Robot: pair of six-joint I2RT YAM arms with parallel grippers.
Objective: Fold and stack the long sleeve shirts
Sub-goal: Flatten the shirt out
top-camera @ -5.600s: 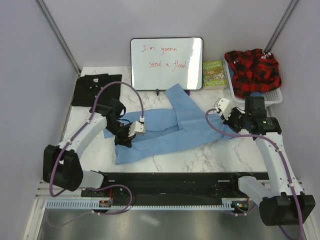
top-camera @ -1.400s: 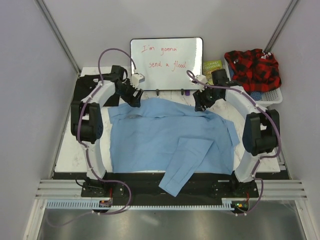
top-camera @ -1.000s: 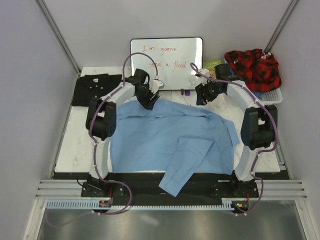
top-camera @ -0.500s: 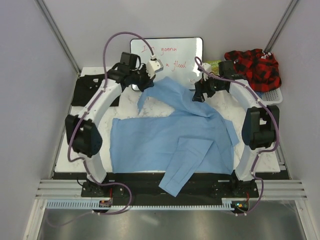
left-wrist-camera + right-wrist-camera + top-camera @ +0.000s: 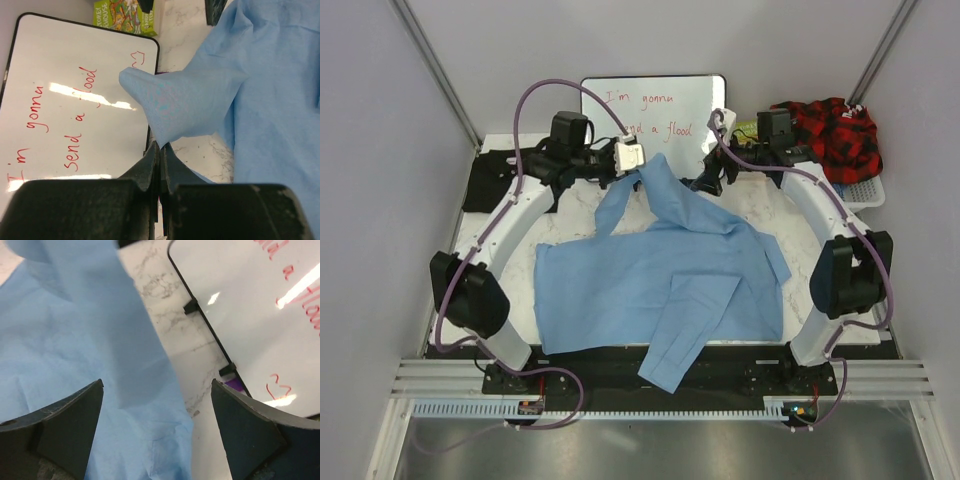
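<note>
My two arms, seen from above. The left arm [image 5: 515, 215] and the right arm [image 5: 817, 197] share one build: slim white shells between bulky black joint housings [image 5: 470, 300]. A purple cable [image 5: 548, 82] runs along each arm, and a small white camera block [image 5: 630, 155] sits at each wrist. Both bases bolt to a black plate [image 5: 590, 372] fronted by a slotted white rail [image 5: 650, 408]. Up close, the left jaws are black and taper to thin tips. The right jaws are dark grey wedges with scuffed edges.
</note>
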